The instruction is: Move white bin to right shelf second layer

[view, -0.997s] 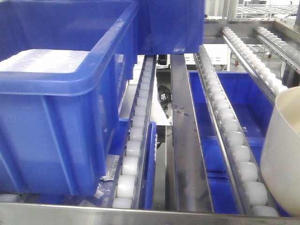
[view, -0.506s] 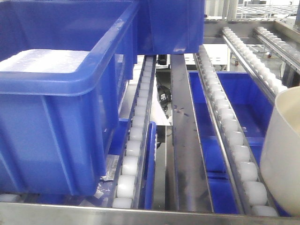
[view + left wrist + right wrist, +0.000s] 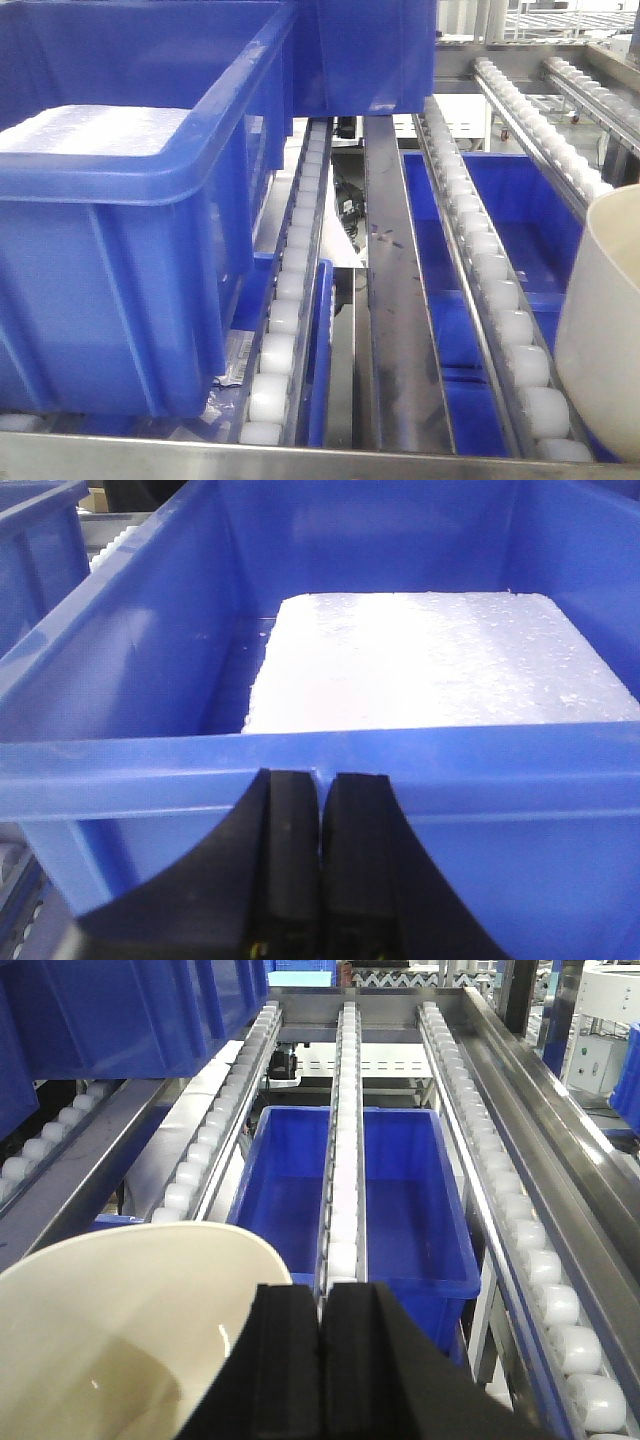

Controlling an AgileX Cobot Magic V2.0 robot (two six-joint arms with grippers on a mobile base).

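Observation:
The white bin [image 3: 605, 330] shows at the right edge of the front view, over the near end of the roller tracks [image 3: 490, 270] of the right shelf second layer. In the right wrist view the white bin [image 3: 120, 1340] fills the lower left, and its rim runs in behind my right gripper [image 3: 322, 1290]. That gripper's fingers are pressed together with nothing between them. The roller tracks [image 3: 340, 1160] stretch away ahead of it. My left gripper [image 3: 321, 777] is shut with nothing in it, close to the near wall of a blue crate [image 3: 150, 650].
The big blue crate [image 3: 110, 290] at the left holds a white foam slab [image 3: 90, 130]. A second blue crate [image 3: 365, 60] stands behind it. Another blue crate [image 3: 400, 1180] sits on the level below the tracks. A flat steel strip [image 3: 395, 290] runs between the tracks.

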